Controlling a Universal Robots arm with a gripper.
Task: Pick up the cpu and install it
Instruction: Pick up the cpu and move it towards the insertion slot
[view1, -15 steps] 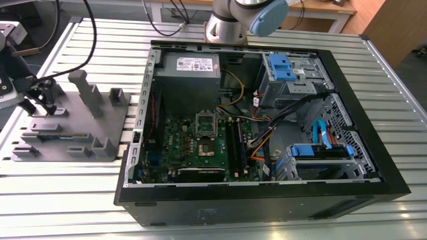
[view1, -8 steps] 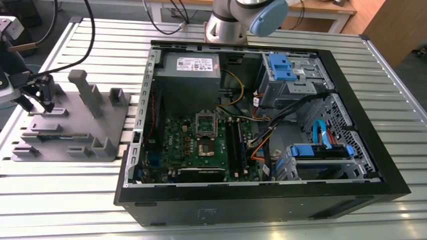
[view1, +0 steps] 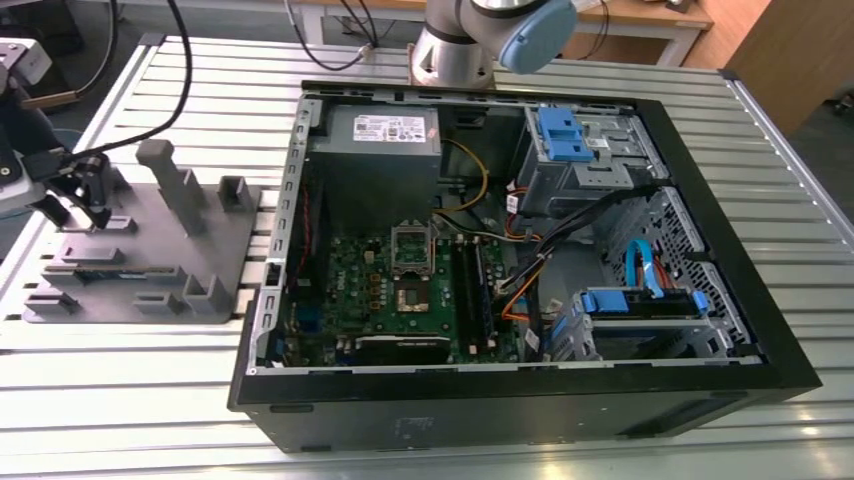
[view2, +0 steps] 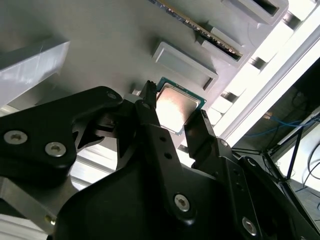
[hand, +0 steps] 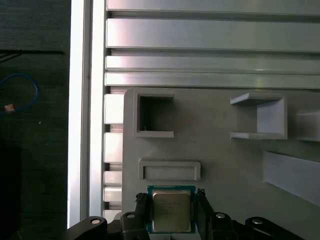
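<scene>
The cpu (hand: 171, 212) is a small square chip with a shiny metal top and a green rim, lying flat on the grey plastic tray (hand: 225, 165). In both wrist views my gripper (hand: 171, 196) straddles it, with one black finger against each of two opposite edges. The second wrist view shows the cpu (view2: 175, 107) between the fingertips (view2: 148, 92), with the gripper (view2: 175, 100) shut on it. In the exterior view the gripper (view1: 80, 205) is low over the tray (view1: 147, 255), at the exterior view's left. The motherboard's silver socket frame (view1: 411, 262) lies inside the open computer case (view1: 534, 390).
Upright grey blocks (view1: 167, 180) rise from the tray close to the gripper. The case's metal walls, a power supply (view1: 387, 135), blue drive cages (view1: 567, 135) and loose cables (view1: 534, 280) surround the motherboard. The slatted aluminium table (view1: 134, 400) carries everything. The arm's base (view1: 461, 50) stands behind the case.
</scene>
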